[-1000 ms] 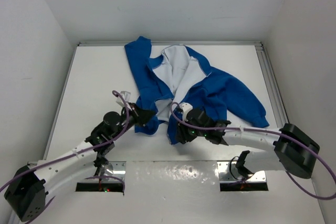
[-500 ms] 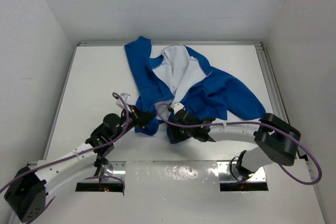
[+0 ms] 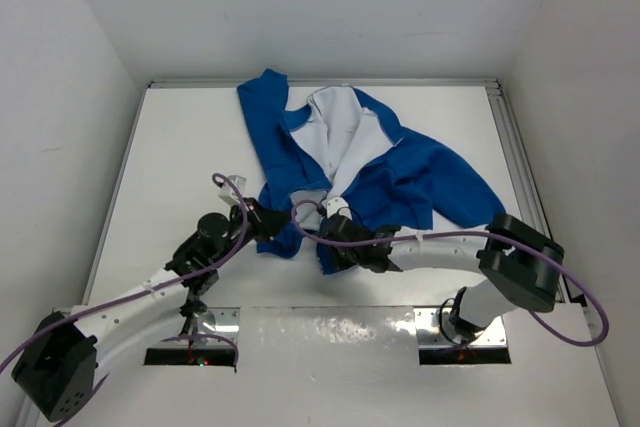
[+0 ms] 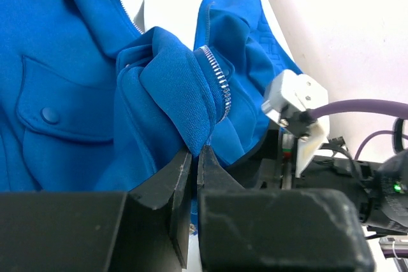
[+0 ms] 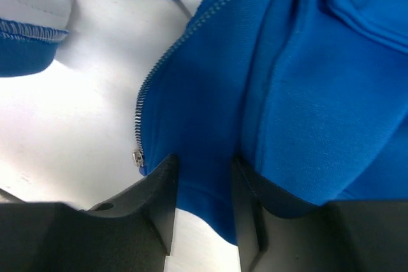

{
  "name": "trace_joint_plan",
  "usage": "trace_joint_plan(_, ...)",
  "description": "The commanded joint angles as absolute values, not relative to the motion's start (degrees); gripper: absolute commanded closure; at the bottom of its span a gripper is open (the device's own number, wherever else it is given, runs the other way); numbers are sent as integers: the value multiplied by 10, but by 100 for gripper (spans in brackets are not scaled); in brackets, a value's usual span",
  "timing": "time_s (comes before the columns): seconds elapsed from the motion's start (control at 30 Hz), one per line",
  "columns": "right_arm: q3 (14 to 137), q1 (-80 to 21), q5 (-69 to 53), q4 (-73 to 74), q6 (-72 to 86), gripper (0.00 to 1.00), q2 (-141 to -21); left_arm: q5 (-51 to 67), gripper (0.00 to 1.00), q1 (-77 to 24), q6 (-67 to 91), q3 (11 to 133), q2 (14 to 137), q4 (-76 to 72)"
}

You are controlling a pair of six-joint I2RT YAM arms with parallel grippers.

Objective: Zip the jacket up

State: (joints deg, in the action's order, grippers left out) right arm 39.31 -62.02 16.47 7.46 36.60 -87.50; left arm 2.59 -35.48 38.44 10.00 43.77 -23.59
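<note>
The royal-blue jacket lies open on the white table, its white lining showing at the top middle. My left gripper is shut on the bottom hem of the jacket's left front panel, with the zipper teeth just beside the pinch. My right gripper is closing on a fold of the right panel's bottom hem. That panel's zipper teeth run down to a small metal end just left of the left finger. The two grippers are close together.
A white enclosure surrounds the table, with a rail along the right edge. A shiny metal plate lies at the near edge between the arm bases. The right arm's white connector and purple cable sit close to my left gripper.
My right gripper has moved left toward my left gripper, while the right panel's hem has stayed in place. The left gripper has barely shifted.
</note>
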Motion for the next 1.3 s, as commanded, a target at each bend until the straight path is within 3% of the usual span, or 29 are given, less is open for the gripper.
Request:
trace_joint_plan(0.0, 393, -622, 200, 77, 376, 69, -836, 36, 100, -345, 381, 96, 453, -272)
trace_joint_plan(0.07, 402, -622, 187, 80, 368, 91, -814, 39, 100, -342, 381, 94, 457, -280)
trace_joint_plan(0.13, 411, -626, 161, 79, 367, 90, -810, 41, 100, -341, 382, 92, 461, -287)
trace_joint_plan(0.23, 414, -634, 138, 67, 370, 75, -819, 43, 100, -337, 380, 93, 463, -287)
trace_joint_plan(0.27, 414, -635, 136, 66, 371, 62, -832, 45, 100, -336, 380, 92, 462, -287)
trace_joint_plan(0.33, 412, -636, 129, 63, 376, 56, -846, 48, 100, -334, 381, 89, 461, -291)
trace_joint_plan(0.67, 414, -636, 151, 34, 387, 55, -917, 60, 100, -329, 379, 87, 462, -294)
trace_joint_plan(0.77, 399, -636, 177, 18, 403, 60, -920, 64, 100, -328, 379, 84, 461, -299)
trace_joint_plan(0.87, 381, -636, 196, -7, 417, 72, -916, 68, 100, -328, 379, 84, 461, -300)
trace_joint_plan(0.97, 368, -636, 193, -27, 424, 76, -908, 72, 100, -328, 379, 82, 465, -308)
trace_joint_plan(1.1, 345, -636, 192, -65, 432, 93, -890, 84, 100, -328, 379, 81, 475, -317)
trace_joint_plan(1.27, 300, -636, 189, -133, 426, 100, -835, 91, 100, -328, 379, 82, 483, -330)
